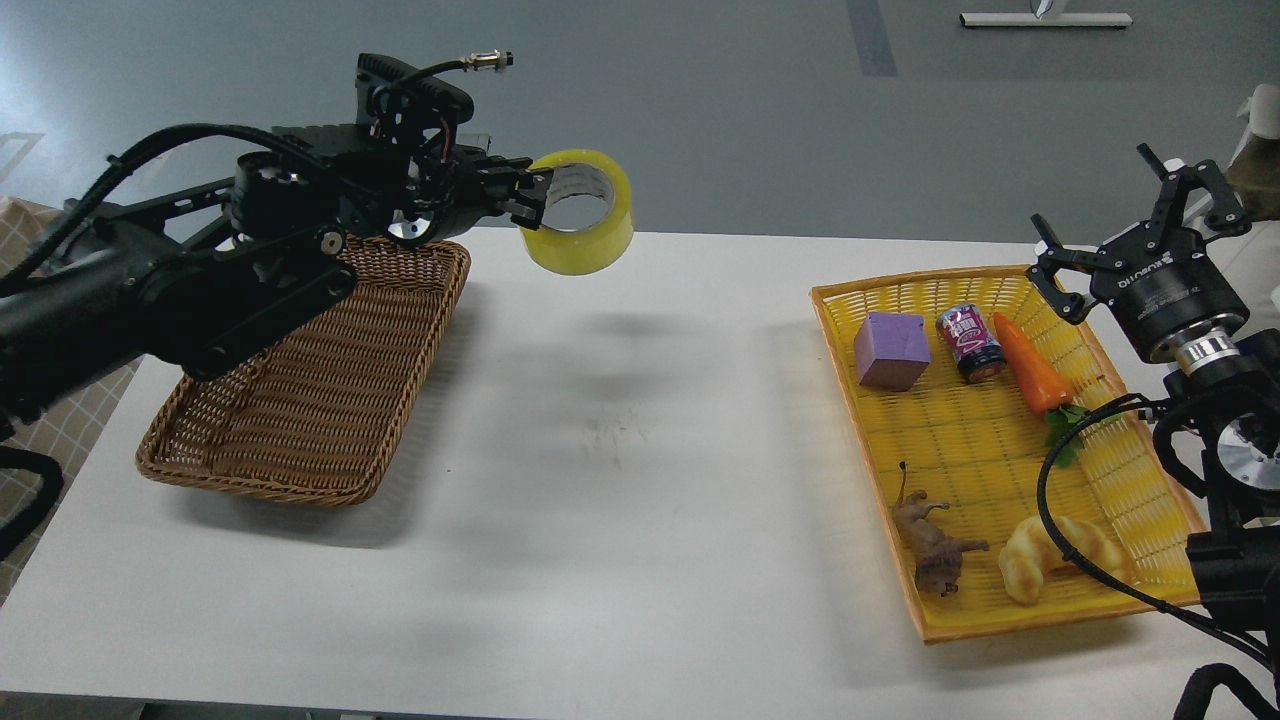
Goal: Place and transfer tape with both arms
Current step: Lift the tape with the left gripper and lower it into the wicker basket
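The tape point(585, 232), a yellow translucent roll with a grey-white core, hangs in the air above the table's far edge, just right of the brown wicker basket point(310, 370). My left gripper point(535, 195) is shut on the roll's left wall, one finger inside the core. My right gripper point(1140, 215) is open and empty, raised at the far right beside the yellow tray point(1000, 440).
The yellow tray holds a purple block point(892, 349), a small can point(970, 343), a toy carrot point(1032, 366), a brown animal figure point(935, 548) and a croissant-shaped toy point(1050, 557). The white table point(620, 450) lies between basket and tray.
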Controlling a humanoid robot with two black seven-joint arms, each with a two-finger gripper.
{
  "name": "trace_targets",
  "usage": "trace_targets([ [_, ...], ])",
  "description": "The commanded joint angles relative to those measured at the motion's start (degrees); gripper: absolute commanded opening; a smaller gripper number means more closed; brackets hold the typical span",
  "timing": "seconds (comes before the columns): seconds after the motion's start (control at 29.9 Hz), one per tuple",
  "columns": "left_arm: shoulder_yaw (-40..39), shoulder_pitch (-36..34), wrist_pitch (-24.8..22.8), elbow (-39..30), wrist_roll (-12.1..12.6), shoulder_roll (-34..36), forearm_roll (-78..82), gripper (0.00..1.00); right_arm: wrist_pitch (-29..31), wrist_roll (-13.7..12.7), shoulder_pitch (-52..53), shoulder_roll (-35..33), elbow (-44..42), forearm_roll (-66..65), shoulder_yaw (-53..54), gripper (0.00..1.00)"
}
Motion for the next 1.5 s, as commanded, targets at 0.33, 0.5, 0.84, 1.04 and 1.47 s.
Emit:
trace_targets([
  [0.33,1.0,1.9,2.0,-5.2,-4.2,14.8,0.3,0.00,0.0,0.0,0.0,0.0,0.0,0.0,0.0,1.00],
  [0.5,1.2,4.6,2.1,-5.2,-6.3,18.2,0.4,0.00,0.0,0.0,0.0,0.1,0.0,0.0,0.0,1.00],
  [0.84,1.2,11.3,3.7,-5.1,-8.2,24.0,0.6,0.00,0.0,0.0,-0.5,0.1,-0.1,0.0,0.0,1.00],
  [1.04,1.3,13.8,4.7,-5.0,-8.9,25.7,0.5,0.00,0.0,0.0,-0.6,0.1,-0.1,0.0,0.0,1.00],
  [1.47,1.3,20.0,8.6,-3.5,-9.7,24.9,0.5,0.00,0.0,0.0,-0.6,0.1,-0.1,0.0,0.1,1.00],
])
